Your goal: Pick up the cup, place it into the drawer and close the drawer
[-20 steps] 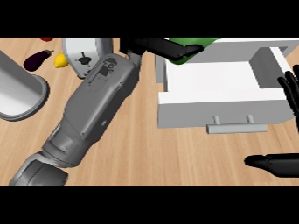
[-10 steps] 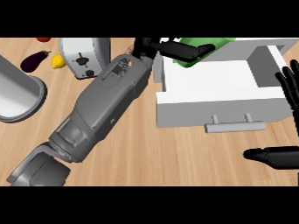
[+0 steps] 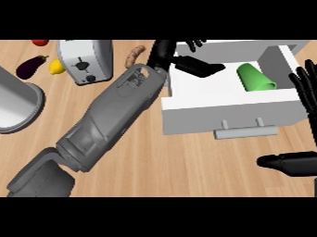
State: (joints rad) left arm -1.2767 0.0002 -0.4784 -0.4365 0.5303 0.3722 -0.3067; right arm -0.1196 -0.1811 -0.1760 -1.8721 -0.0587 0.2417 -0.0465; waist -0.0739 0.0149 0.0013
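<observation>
Now that the green cup is lying on its side inside the open white drawer, released since a moment ago, the left hand is hovering beside it, fingers spread, holding nothing. Closing is remaining. The right hand is resting open at right. Toaster, eggplant, lemon and a grey cylinder are sitting clear of the drawer handle.

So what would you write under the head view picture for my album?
Green cup lying inside the open white drawer, left hand open above it, right hand resting open nearby.
</observation>
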